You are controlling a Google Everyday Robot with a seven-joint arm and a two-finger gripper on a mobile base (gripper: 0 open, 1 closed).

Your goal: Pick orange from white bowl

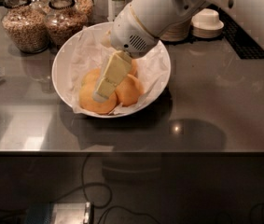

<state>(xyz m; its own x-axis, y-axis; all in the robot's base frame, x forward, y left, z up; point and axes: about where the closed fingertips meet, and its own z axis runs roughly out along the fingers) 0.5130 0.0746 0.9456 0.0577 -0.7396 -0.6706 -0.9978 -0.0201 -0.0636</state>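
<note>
The wide white bowl (162, 62), lined with crumpled white paper, sits in the middle of the dark counter. Several oranges lie in its front half: one at the front left (90, 104), one at the front right (130, 90) and two behind them (90, 75). My white arm comes in from the upper right. Its cream-coloured gripper (100, 95) points down and to the left into the bowl. Its tip hovers above the front left orange and hides part of it.
Two glass jars of grain (24, 26) (64, 21) stand behind the bowl at the back left. Stacked plates topped by a small upturned white bowl (207, 23) sit at the back right, beside a black grate (243, 41). The counter's front edge (131, 151) runs below the bowl.
</note>
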